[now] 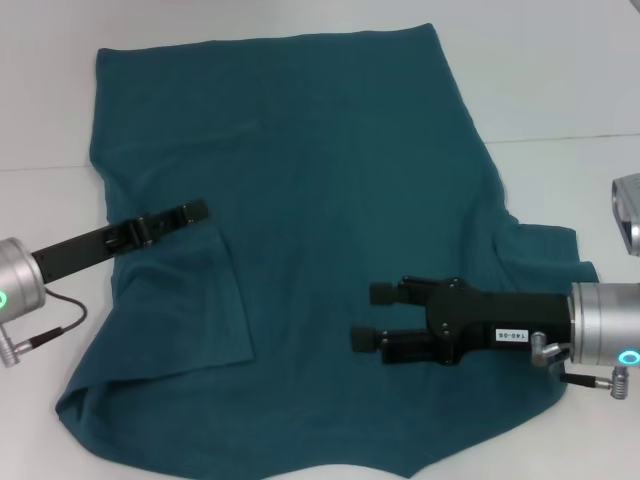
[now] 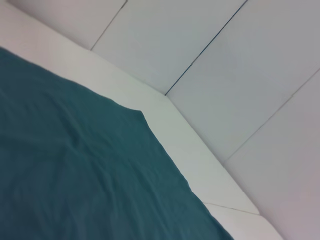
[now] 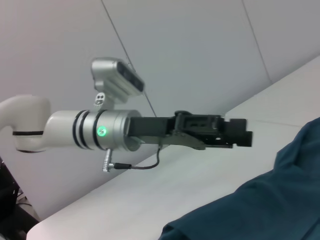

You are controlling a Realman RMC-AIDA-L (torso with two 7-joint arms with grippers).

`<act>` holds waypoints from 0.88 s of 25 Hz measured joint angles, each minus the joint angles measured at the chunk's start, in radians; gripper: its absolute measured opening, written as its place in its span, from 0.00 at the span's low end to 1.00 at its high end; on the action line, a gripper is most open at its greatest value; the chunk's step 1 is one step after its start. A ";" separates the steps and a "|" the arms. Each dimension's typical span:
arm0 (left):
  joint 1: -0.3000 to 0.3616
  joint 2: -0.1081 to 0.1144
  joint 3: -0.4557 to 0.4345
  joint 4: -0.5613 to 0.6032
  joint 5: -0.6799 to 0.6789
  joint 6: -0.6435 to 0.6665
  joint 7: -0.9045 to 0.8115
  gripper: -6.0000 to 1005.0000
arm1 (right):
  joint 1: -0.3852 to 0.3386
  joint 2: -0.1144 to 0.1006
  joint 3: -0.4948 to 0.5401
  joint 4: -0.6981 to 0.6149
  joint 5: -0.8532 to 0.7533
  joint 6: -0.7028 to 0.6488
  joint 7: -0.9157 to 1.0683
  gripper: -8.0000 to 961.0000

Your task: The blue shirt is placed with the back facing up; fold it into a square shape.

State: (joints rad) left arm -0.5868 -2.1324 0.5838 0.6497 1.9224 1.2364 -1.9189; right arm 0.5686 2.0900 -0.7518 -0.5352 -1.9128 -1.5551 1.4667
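- Now the shirt (image 1: pixel 330 230) lies spread on the white table (image 1: pixel 560 80), plain teal side up, filling most of the head view.
- Its far edge runs straight across the top; the near edge reaches the bottom of the frame, with a rounded corner at near left.
- On the left side a flap of cloth (image 1: pixel 185 305) is turned inward over the body, its folded edge running down from near the left gripper's tip.
- On the right a sleeve-like point (image 1: pixel 560 250) juts out toward the right arm.
- The left gripper (image 1: pixel 190 212) reaches in from the left edge, well above the shirt, just past the top of that flap. Seen edge-on, it reads as one dark bar; whether its fingers are parted or closed, I cannot tell.
- The right wrist view shows that same gripper (image 3: pixel 240 135) from the side, above the table beside the shirt (image 3: pixel 260 205); its fingers still cannot be read.
- The right gripper (image 1: pixel 368 316) hovers over the right half of the shirt, pointing left. Its two fingers (image 1: pixel 383 293) stand clearly apart, released, with nothing between them.
- The left wrist view shows only shirt (image 2: pixel 75 170), a corner of it against the table (image 2: pixel 190 145), and the wall behind.
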 joint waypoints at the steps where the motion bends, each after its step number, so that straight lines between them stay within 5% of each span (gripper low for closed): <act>1: 0.004 0.000 0.001 0.003 -0.001 0.002 0.009 0.41 | -0.001 -0.001 0.005 -0.003 0.000 -0.001 0.006 0.94; 8: 0.050 -0.004 -0.002 0.043 -0.009 0.073 0.151 0.66 | -0.009 -0.030 0.052 -0.027 0.001 0.015 0.112 0.94; 14: 0.067 -0.025 0.016 0.037 -0.034 0.130 0.297 0.86 | -0.016 -0.080 0.055 -0.067 -0.025 -0.004 0.255 0.94; 22: 0.074 -0.031 0.088 -0.007 -0.016 0.272 0.590 0.84 | -0.056 -0.133 0.063 -0.149 -0.070 0.026 0.494 0.94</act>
State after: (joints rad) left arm -0.5123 -2.1636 0.6720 0.6427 1.9063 1.5086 -1.3284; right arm 0.5124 1.9570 -0.6886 -0.6839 -1.9830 -1.5290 1.9608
